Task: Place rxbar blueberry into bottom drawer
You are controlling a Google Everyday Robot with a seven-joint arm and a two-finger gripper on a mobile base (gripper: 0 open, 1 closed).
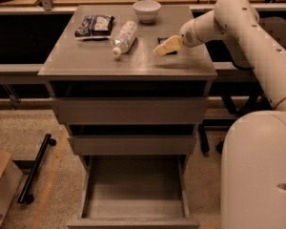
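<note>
The gripper (pixel 165 47) is just above the bar at the right part of the cabinet top (pixel 86 61), and that is the relation your next move depends on. The gripper reaches in from the right, tip pointing left and a little toward the front edge. The small dark wrapper lies flat on the top, right at that tip and on its far side. Only a sliver shows past the gripper, so you cannot read its long axis with confidence. It seems to run roughly left to right, across the line of the tip.

You cannot tell how wide the gripper is set, but it does not have hold of the bar; the two look to be close, no more.

The bottom drawer (pixel 133 190) stands pulled out and empty, low at the front of the cabinet. It lies below the bar, nearer the camera and somewhat to the left. The two drawers above look pushed in, so any carry has to clear the front edge of the top before it descends.

The bottle (pixel 124 36), the crinkly bag (pixel 94 25) and the bowl (pixel 147 9) all sit left of the gripper, apart from the bar.
</note>
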